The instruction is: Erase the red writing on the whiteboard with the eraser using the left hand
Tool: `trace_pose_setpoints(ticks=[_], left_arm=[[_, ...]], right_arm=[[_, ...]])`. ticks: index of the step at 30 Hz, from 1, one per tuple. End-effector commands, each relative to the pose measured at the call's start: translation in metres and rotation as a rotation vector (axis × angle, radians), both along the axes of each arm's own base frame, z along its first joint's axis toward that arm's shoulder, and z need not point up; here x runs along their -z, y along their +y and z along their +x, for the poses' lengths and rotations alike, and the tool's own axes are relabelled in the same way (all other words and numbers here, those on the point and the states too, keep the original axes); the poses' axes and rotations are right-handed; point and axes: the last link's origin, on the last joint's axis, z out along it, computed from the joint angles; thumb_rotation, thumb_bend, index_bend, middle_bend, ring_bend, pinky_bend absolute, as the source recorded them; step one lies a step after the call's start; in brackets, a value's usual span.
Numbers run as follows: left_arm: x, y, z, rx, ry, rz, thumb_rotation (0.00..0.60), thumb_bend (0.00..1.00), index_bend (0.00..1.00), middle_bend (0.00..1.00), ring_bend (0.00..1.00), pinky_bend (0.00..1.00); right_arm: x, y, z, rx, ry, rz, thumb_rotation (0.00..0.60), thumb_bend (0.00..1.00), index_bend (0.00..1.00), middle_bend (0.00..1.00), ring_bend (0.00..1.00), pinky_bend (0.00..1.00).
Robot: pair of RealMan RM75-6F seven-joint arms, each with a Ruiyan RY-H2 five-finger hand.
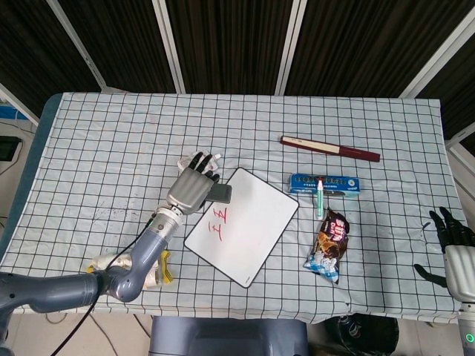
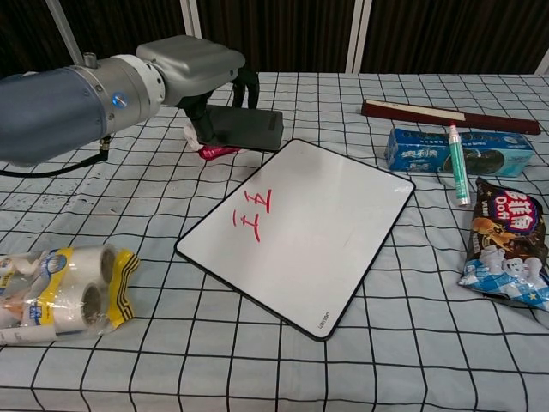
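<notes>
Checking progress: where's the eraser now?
In the left hand, the eraser is above the whiteboard's far-left corner, by the red-and-white pouch.
</notes>
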Motion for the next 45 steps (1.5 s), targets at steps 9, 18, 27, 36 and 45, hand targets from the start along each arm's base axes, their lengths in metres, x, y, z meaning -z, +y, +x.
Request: trace_pose_setpoints(ticks=[9,18,27,36,45], left_arm=[[0.039,0.010,0.012,0.049,-0.035,-0.076,0.600,0.39,0.38,0.43,0.00,0.05],[0.059,0.006,0.010,0.066,-0.026,-0.111,0.600,0.39,0.38,0.43,0.00,0.05],[0.069,0.001,0.007,0.083,-0.005,-0.130,0.600,0.39,0.38,0.43,0.00,0.05],[0.072,-0.009,-0.002,0.091,0.020,-0.145,0.600,0.39,0.38,0.43,0.00,0.05],[0.062,-0.024,-0.017,0.107,0.040,-0.159,0.600,0.39,0.38,0.43,0.00,0.05]], right_arm=[[-0.001,0.000,0.000,-0.003,0.001,-0.002,0.600,0.07,0.00,0.02,0.14,0.19],[-0.001,0.001,0.001,-0.002,-0.001,-0.001,0.600,0.07,0.00,0.02,0.14,0.19],[-0.002,0.002,0.001,-0.004,-0.003,-0.004,0.600,0.07,0.00,0.02,0.13,0.19],[-0.001,0.002,0.002,-0.010,0.001,-0.001,0.600,0.07,0.00,0.02,0.14,0.19],[-0.001,0.002,0.002,-0.015,0.003,-0.002,0.600,0.07,0.00,0.02,0.14,0.19]])
